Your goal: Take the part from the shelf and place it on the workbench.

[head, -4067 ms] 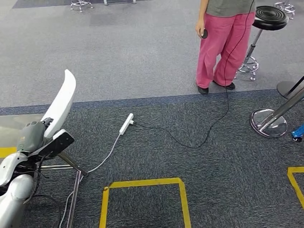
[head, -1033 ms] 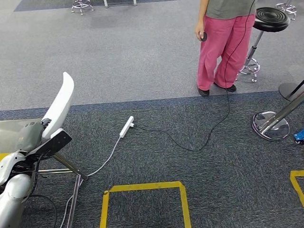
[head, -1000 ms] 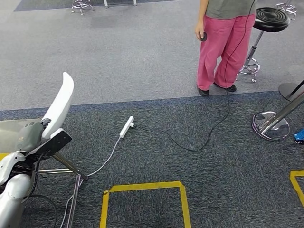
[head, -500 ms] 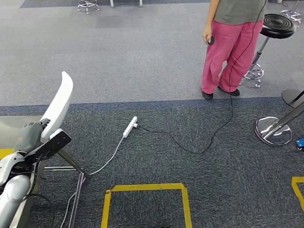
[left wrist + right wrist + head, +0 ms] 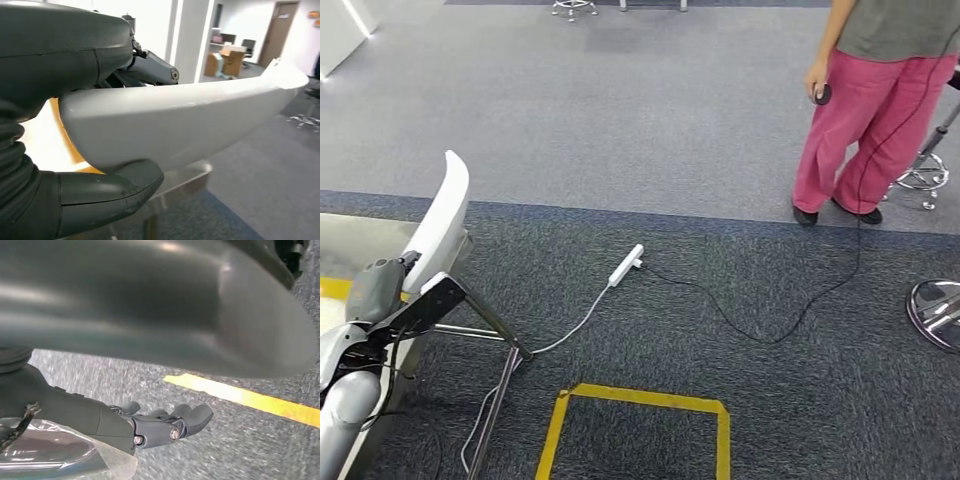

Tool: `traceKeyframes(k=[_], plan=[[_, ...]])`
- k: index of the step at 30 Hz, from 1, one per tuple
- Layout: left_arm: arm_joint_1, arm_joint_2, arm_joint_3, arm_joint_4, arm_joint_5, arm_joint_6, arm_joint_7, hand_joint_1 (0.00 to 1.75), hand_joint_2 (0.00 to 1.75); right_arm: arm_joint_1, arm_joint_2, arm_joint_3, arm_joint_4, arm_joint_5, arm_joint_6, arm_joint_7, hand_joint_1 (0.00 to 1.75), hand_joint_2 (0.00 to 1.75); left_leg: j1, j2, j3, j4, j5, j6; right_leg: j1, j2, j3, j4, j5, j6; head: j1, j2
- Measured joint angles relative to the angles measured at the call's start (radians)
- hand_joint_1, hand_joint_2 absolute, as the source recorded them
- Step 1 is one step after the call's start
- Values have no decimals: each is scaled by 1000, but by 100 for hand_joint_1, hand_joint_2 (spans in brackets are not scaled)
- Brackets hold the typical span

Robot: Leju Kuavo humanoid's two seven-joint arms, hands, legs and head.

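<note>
Part, long and white, sits clamped in the left hand, its long axis rising up and forward past the fingers. Right hand hangs spread and empty over the carpet. Surface placement still lies ahead.

Head view: even, diffuse overhead light, carpet sharp, shadows soft and short under person. Mild glare on chrome stool base.

Left wrist view: bright, background windows blown out to white, warm overexposed patch behind left hand. Soft sheen along white part; far room slightly soft.

Right wrist view: dimmer, close grey cover out of focus with streaky highlights; carpet and yellow tape motion-blurred; right hand fairly sharp.
</note>
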Motion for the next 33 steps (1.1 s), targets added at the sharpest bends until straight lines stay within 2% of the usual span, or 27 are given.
traceKeyframes(k=[1,2,3,5,7,9,10,11,13,14,15,16,17,18,20,21,22,23,24,25,27,28,29,30,31,32,33], plan=[[3,0,0,0,0,0,0,175,175,0,0,0,0,0,0,0,0,0,0,2,-15,14,12,2,3,-14,4,0,-3,-1,0,0],[4,0,0,0,0,0,0,175,175,0,0,0,0,0,0,0,0,0,-1,6,-7,-15,44,4,5,-27,8,0,-7,-1,0,0],[5,0,0,0,0,0,0,175,175,-1,0,0,0,0,0,0,0,0,-2,16,18,-76,87,9,7,-39,15,0,-11,0,0,0],[2,1,1,0,0,0,0,175,175,-2,0,0,0,0,1,0,0,0,-13,61,76,-206,146,19,12,-62,26,1,-20,6,0,0],[0,1,1,-1,0,0,0,175,175,-2,0,0,0,0,1,0,0,0,-24,87,96,-260,156,27,18,-85,31,1,-26,15,1,0],[2,2,3,-2,0,0,0,175,175,-3,0,0,0,0,-1,0,0,0,-25,65,93,-266,159,35,18,-106,32,-1,-30,25,1,0],[3,3,4,-3,0,0,0,175,175,-4,0,0,0,0,-3,0,0,0,-23,52,94,-269,161,40,16,-96,30,5,-37,30,2,0],[2,3,5,-4,0,1,0,175,175,-5,0,0,0,1,-5,0,0,0,-20,40,95,-272,164,45,14,-71,20,28,-52,35,4,0],[-1,3,6,-6,0,1,1,175,175,-6,0,0,0,1,-9,0,0,0,-17,18,97,-275,167,54,11,-7,-36,141,-107,41,9,0],[-2,2,5,-6,0,1,1,175,175,-5,0,0,0,1,-10,0,0,0,-17,5,96,-275,167,57,10,10,-75,215,-135,42,10,0],[0,1,5,-6,0,0,2,175,175,-3,0,0,0,1,-11,0,0,0,-18,-9,96,-275,166,59,10,16,-109,273,-150,43,11,0],[1,0,5,-6,0,0,3,175,175,-2,0,0,0,1,-12,1,0,0,-18,-23,97,-274,166,59,10,18,-129,298,-145,43,11,0],[2,-1,5,-6,0,0,4,175,175,-1,0,0,0,1,-13,1,0,0,-18,-38,98,-274,165,58,10,20,-129,279,-119,42,11,0],[2,-2,5,-6,0,0,4,175,175,-1,0,0,0,1,-14,2,0,0,-18,-53,99,-273,164,56,9,26,-109,223,-78,41,11,0],[1,-2,5,-6,0,0,5,175,175,-1,0,0,0,1,-15,2,0,0,-17,-80,99,-270,161,50,2,76,-47,80,-11,38,11,0],[1,-3,5,-6,0,0,5,175,175,-2,0,0,0,1,-15,2,0,0,-15,-92,96,-269,160,45,-1,100,-24,34,2,37,10,0],[1,-3,5,-7,0,0,5,175,175,-2,0,0,0,1,-15,3,0,0,-13,-104,91,-268,161,39,-3,117,-12,12,3,35,10,0],[1,-3,5,-7,0,0,6,175,175,-2,0,0,0,1,-16,3,0,0,-11,-116,87,-268,162,32,-2,116,-6,7,-1,32,10,0],[3,-3,5,-7,0,0,6,175,175,-2,0,0,0,2,-17,3,0,0,-7,-129,84,-270,164,25,-1,103,-4,3,-1,28,10,0],[5,-2,6,-7,0,0,6,175,175,-2,0,0,0,2,-17,4,0,0,-6,-126,81,-266,161,20,-1,90,0,-2,0,22,9,0],[4,1,9,-8,0,1,6,175,175,-3,0,0,0,5,-19,3,0,0,-9,-79,57,-215,129,12,-1,61,11,-14,1,10,6,0],[3,2,9,-8,0,2,6,175,175,-3,0,0,0,6,-19,3,0,0,-10,-43,31,-159,101,9,1,46,16,-17,-1,5,5,0],[3,3,10,-8,0,2,6,175,175,-2,0,0,0,7,-19,2,0,0,-10,-20,-2,-93,72,5,2,30,19,-17,-4,1,4,0],[4,3,10,-8,0,2,6,175,175,-1,0,0,0,7,-19,2,0,0,-9,-8,-32,-35,52,2,3,14,22,-17,-7,-1,4,0],[7,2,10,-8,0,2,6,175,175,0,0,0,0,8,-20,2,0,0,-7,-2,-51,-2,48,0,4,-2,24,-17,-10,-2,4,0],[9,2,10,-7,0,2,6,175,175,-1,0,0,0,8,-20,2,0,0,-6,3,-51,-7,64,-2,4,-17,27,-17,-13,-1,4,0],[9,2,10,-7,0,2,6,175,175,-1,0,0,0,9,-20,2,0,0,-6,10,-32,-48,95,-2,4,-31,30,-17,-17,1,3,0]])
